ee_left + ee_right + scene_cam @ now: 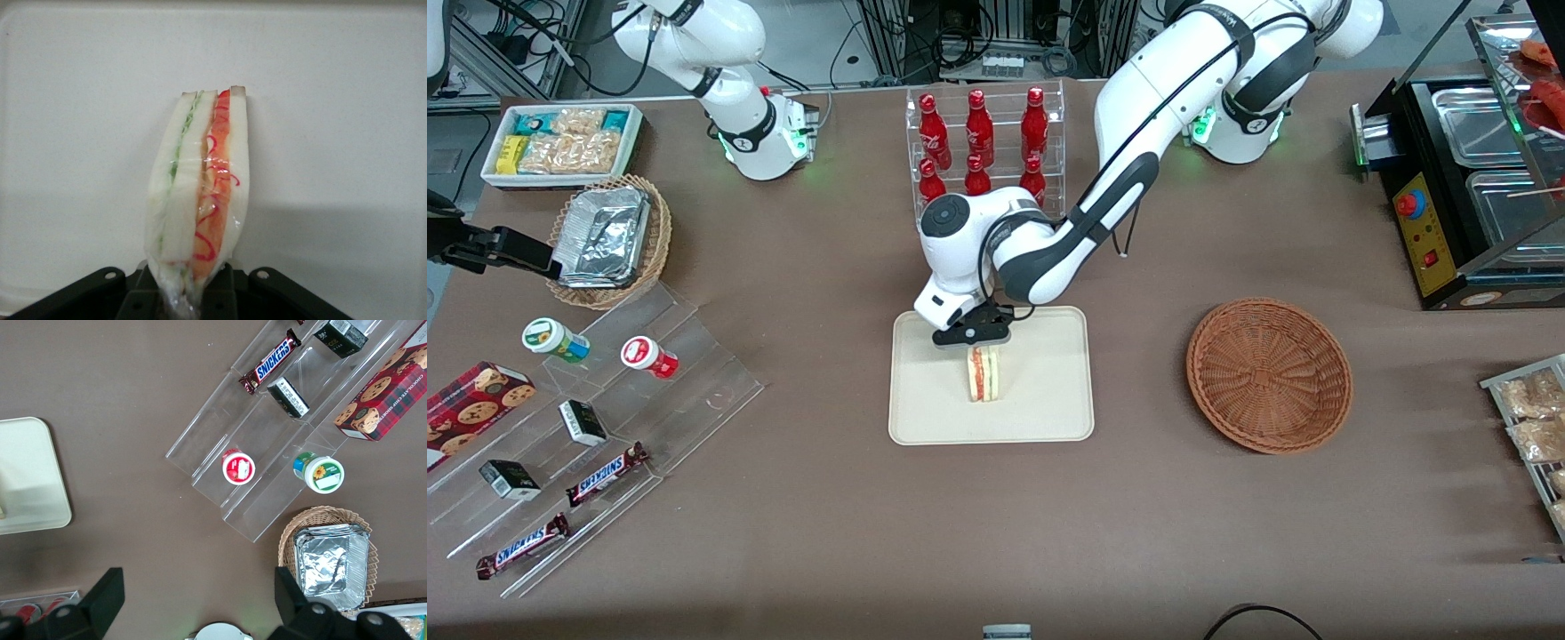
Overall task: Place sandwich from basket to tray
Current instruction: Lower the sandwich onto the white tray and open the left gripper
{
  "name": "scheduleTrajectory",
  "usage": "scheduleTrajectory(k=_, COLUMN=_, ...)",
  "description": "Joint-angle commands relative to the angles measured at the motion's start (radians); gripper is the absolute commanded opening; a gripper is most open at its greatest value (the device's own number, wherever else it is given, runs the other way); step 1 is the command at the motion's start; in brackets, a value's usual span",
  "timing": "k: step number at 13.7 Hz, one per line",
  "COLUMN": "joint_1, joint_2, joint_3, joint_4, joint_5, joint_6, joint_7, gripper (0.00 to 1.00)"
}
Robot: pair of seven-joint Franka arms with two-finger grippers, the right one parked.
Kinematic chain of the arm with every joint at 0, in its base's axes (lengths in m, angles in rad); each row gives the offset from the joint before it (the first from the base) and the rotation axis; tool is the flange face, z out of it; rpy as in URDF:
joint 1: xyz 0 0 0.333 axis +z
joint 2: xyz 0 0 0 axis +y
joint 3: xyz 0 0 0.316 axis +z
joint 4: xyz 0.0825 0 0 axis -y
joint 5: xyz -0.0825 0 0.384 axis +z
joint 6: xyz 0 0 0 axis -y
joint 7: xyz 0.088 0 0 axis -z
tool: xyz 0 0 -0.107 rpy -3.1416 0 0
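The gripper (982, 342) hangs mid-frame over the tray (1049, 418), jaws clamped on the sandwich (984, 373); the basket (1269, 375) sits empty.

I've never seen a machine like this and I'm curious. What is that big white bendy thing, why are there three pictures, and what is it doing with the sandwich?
The big white thing is a robot arm, and the black gripper at its end is its two-fingered hand. One picture looks down at the table from the front. Another comes from a camera on that arm's wrist, so the sandwich looks huge. The third comes from a second arm that is just parked.

The gripper is pinched on the plastic-wrapped triangular white-bread sandwich with red and green filling, over the flat cream rectangular tray. I cannot tell whether the sandwich touches the tray yet. The round reddish-brown wicker basket, toward the working arm's end of the table, has nothing in it. Red bottles stand in a clear rack, farther from the front camera than the tray.
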Motion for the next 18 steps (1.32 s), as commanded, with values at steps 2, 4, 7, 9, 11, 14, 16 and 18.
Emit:
scheduleTrajectory(k=2, joint_1=-0.019, joint_2=0.028, joint_3=0.025, joint_4=0.033, joint_5=0.025, joint_6=-0.003, joint_7=-0.018, gripper=0.02)
scheduleTrajectory(k=4, joint_1=-0.016, joint_2=0.026, joint_3=0.025, joint_4=0.036, joint_5=0.022, joint_6=-0.003, joint_7=-0.006, gripper=0.99)
scheduleTrajectory(k=7, joint_1=-0.007, joint_2=-0.026, joint_3=0.024, joint_4=0.034, joint_5=0.009, joint_6=-0.039, joint_7=-0.017, gripper=0.99)
scheduleTrajectory(k=9, joint_1=0.005, joint_2=-0.099, joint_3=0.024, joint_4=0.034, joint_5=-0.078, joint_6=-0.13, joint_7=-0.018, gripper=0.99)
scheduleTrajectory(k=11, joint_1=0.036, joint_2=-0.2, joint_3=0.025, joint_4=0.031, joint_5=-0.146, joint_6=-0.214, joint_7=-0.006, gripper=0.99)
scheduleTrajectory(k=14, joint_1=0.094, joint_2=-0.314, joint_3=0.022, joint_4=0.027, joint_5=-0.212, joint_6=-0.337, joint_7=0.0, gripper=0.99)
scheduleTrajectory(k=16, joint_1=0.134, joint_2=-0.383, joint_3=0.021, joint_4=0.025, joint_5=-0.218, joint_6=-0.435, joint_7=0.003, gripper=0.99)
scheduleTrajectory(k=18, joint_1=0.192, joint_2=-0.457, joint_3=0.021, joint_4=0.021, joint_5=-0.287, joint_6=-0.545, joint_7=0.107, gripper=0.99)
